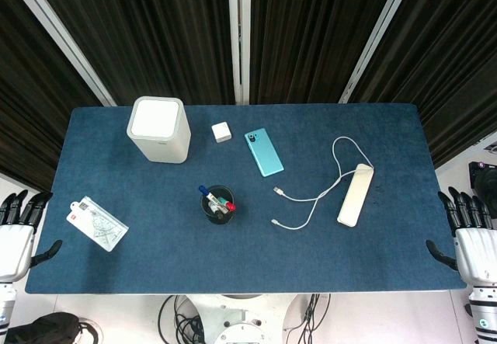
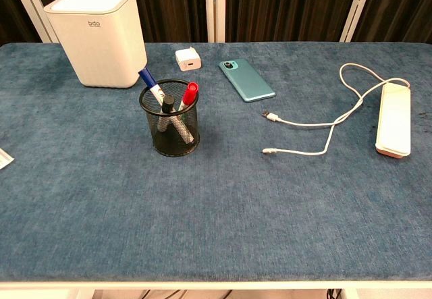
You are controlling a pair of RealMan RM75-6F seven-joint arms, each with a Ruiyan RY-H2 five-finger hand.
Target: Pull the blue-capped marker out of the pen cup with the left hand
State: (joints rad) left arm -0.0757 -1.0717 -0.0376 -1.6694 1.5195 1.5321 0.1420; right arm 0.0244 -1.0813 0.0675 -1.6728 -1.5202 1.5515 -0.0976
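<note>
A black mesh pen cup (image 1: 217,204) (image 2: 170,118) stands near the middle of the blue table. The blue-capped marker (image 1: 204,192) (image 2: 148,79) leans out of the cup toward the far left. A red-capped marker (image 2: 190,94) and a black-capped one (image 2: 167,103) stand in the same cup. My left hand (image 1: 19,227) hangs off the table's left edge, fingers spread, holding nothing. My right hand (image 1: 472,235) hangs off the right edge, likewise spread and empty. Neither hand shows in the chest view.
A white bin (image 1: 159,129) (image 2: 96,37) stands behind the cup to the left. A white charger cube (image 1: 221,133), a teal phone (image 1: 264,152), a white cable (image 1: 311,200) and a white power bank (image 1: 355,195) lie to the right. A plastic packet (image 1: 97,223) lies front left.
</note>
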